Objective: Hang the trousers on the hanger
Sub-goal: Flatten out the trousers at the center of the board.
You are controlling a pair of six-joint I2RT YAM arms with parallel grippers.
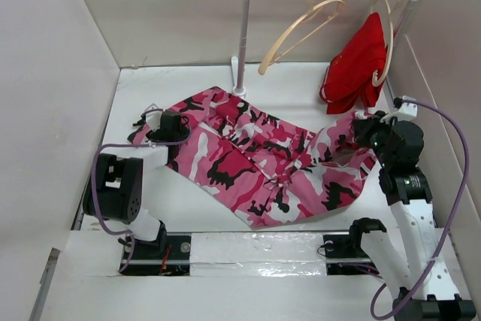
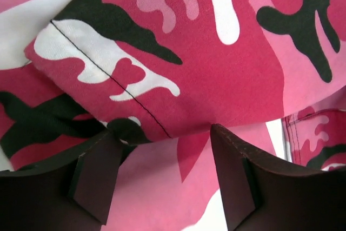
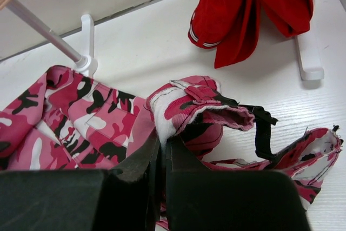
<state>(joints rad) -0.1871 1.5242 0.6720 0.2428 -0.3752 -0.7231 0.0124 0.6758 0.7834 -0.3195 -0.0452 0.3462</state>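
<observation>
The camouflage trousers [image 1: 255, 163] lie spread across the table, waist end to the right. The pale wooden hanger [image 1: 301, 24] hangs empty on the rail at the back. My right gripper [image 1: 366, 134] is shut on the trousers' waistband [image 3: 184, 106] and holds that edge lifted off the table. My left gripper [image 1: 167, 127] is open, low over the trouser leg's hem at the left; in the left wrist view the fingers [image 2: 97, 171] stand apart with the cloth [image 2: 216, 68] between and just beyond them.
A white rail stand [image 1: 242, 35] rises at the back centre, its foot [image 3: 87, 41] also in the right wrist view. A plain red garment [image 1: 359, 65] hangs on a second hanger at the back right. White walls close in on three sides.
</observation>
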